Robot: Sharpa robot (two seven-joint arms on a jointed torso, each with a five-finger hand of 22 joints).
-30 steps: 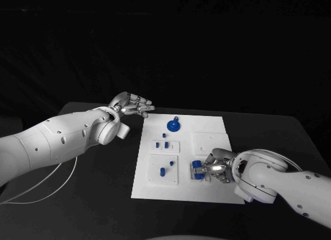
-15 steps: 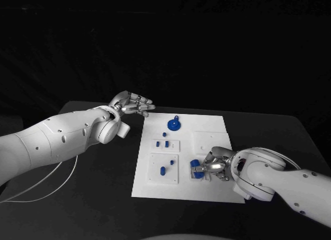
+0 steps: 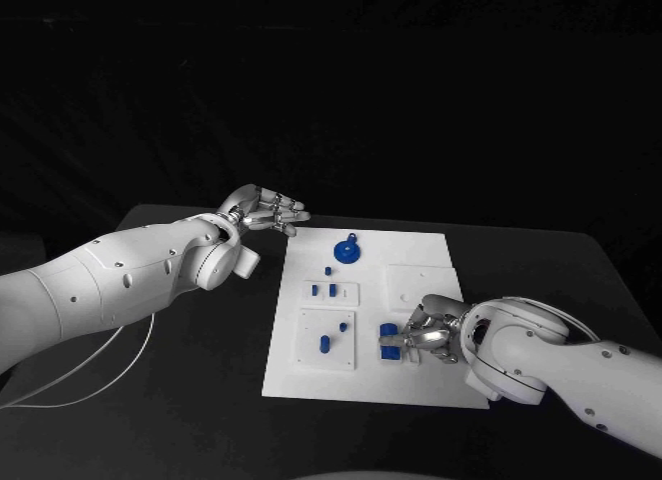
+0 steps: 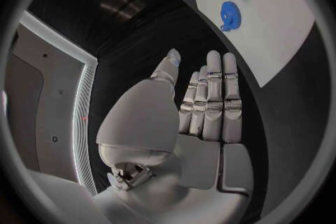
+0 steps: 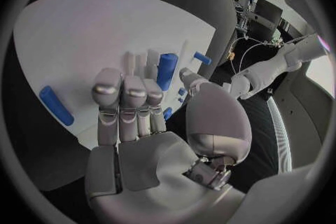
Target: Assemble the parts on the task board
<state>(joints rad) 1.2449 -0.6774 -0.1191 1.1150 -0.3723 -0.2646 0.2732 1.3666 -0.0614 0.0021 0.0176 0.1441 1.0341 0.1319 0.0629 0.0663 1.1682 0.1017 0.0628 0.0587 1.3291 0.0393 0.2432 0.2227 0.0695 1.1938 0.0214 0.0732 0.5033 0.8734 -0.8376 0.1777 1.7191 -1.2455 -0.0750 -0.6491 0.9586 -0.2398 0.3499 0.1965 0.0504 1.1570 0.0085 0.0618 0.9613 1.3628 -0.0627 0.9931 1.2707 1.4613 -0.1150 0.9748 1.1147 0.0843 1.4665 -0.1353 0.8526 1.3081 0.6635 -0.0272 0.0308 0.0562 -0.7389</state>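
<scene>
1. The white task board point(image 3: 363, 345) lies in the middle of the black table point(image 3: 173, 400), its long side running away from the robot.
2. The right hand point(image 3: 425, 338) is low over the near right part of the board. In the head view its fingers reach toward a blue cylinder point(image 3: 392, 338) there.
3. In the right wrist view the right hand's point(image 5: 143, 117) fingers point(image 5: 122, 95) are bent, side by side, and the blue cylinder point(image 5: 167, 70) sits just past their tips, next to the thumb. Whether the hand pinches the cylinder or merely touches it cannot be told.
4. A second blue pin point(image 5: 56, 105) lies flat on the board on the other side of those fingers, apart from them.
5. The left hand point(image 3: 266, 212) hovers off the far left corner of the board, above the table. It holds nothing; the left wrist view shows the hand point(image 4: 203, 106) flat, fingers straight and close together.
6. A blue gear point(image 3: 349, 249) lies on the far part of the board, and the left wrist view shows this gear point(image 4: 229, 13) beyond the fingertips, well apart from them.
7. Just nearer than the gear is a small blue peg point(image 3: 328, 269), then a raised square with two blue blocks point(image 3: 325, 290).
8. A nearer raised square carries a small blue stud point(image 3: 343, 325) and a blue pin point(image 3: 325, 343).
</scene>
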